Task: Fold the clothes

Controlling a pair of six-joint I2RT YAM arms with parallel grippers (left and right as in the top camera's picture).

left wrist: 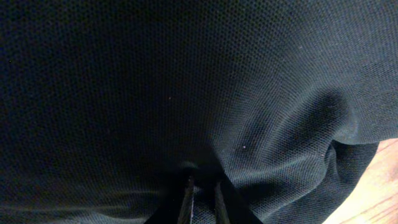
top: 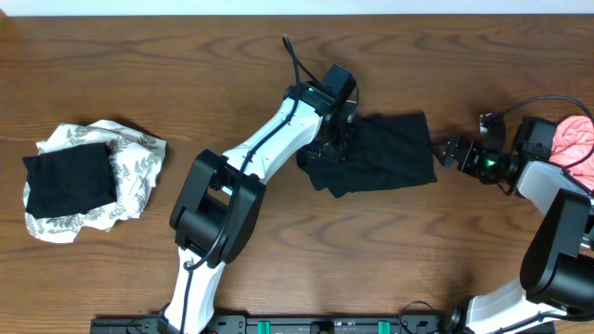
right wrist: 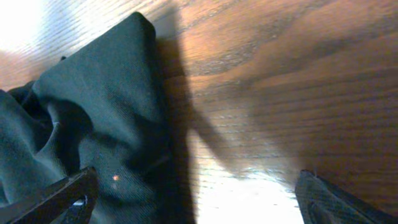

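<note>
Black shirt (left wrist: 186, 81) fabric fills the left wrist view, and the left gripper (left wrist: 202, 186) has its jaws pinched tight on a fold of it. From overhead, that shirt lies crumpled at the middle of the wooden table (top: 278, 260). Over on the right, the right gripper (right wrist: 196, 180) is spread wide and holds nothing, low over the wood just beside the shirt's right edge. Far left sits a white leaf-print cloth (top: 139, 153) with a folded black piece (top: 70, 181) on top. A pink garment (top: 575, 139) shows at the right edge.
</note>
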